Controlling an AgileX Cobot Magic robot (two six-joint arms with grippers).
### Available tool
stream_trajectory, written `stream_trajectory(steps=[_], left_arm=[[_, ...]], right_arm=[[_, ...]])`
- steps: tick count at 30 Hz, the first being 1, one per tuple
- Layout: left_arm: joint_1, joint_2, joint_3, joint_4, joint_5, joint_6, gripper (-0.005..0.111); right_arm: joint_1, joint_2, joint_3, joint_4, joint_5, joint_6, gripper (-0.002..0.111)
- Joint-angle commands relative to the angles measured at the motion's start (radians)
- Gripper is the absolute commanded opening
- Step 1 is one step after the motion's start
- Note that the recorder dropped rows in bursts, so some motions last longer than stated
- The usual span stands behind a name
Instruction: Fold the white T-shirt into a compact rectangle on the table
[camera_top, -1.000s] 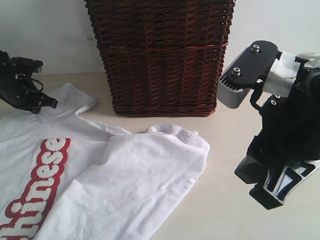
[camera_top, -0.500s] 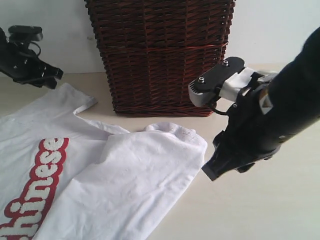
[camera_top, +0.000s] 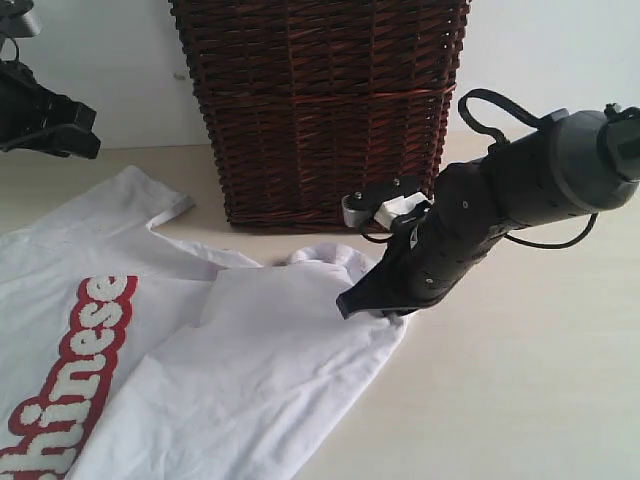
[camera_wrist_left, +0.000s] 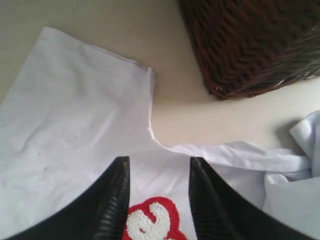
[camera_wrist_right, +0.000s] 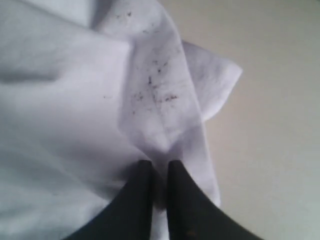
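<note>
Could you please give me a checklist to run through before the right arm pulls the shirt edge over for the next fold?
1. Right gripper grip on the white T-shirt: ok. Its fingers are closed with cloth pinched between them.
2. Number of layers caught: cannot tell. The pinch hides this.
3. Left gripper out of the way: ok. It is open, empty and raised above the sleeve side.
4. Shirt free of the wicker basket: ok. Bare table shows between them.
5. Shirt lying flat: not ok. The cloth is bunched in a ridge near the basket.
</note>
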Motion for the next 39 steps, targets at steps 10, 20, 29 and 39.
stream_trajectory(steps=[10, 20, 29, 39], left_arm=[[-0.002, 0.036, 0.015, -0.036, -0.034, 0.013, 0.039], [-0.002, 0.036, 0.015, -0.083, -0.015, 0.035, 0.039], [-0.002, 0.04, 0.015, -0.1, 0.003, 0.053, 0.039], [-0.141, 0.117, 0.017, -0.246, 0.316, 0.481, 0.039]], right_arm=[[0.003, -0.21, 0.062, 0.319, 0.457, -0.389, 0.0], [0.003, -0.275, 0.174, 0.335, 0.639, -0.415, 0.0], [0.108, -0.357, 0.174, 0.418, 0.819, -0.604, 0.0], [0.176, -0.366, 0.174, 0.429, 0.858, -0.666, 0.0]])
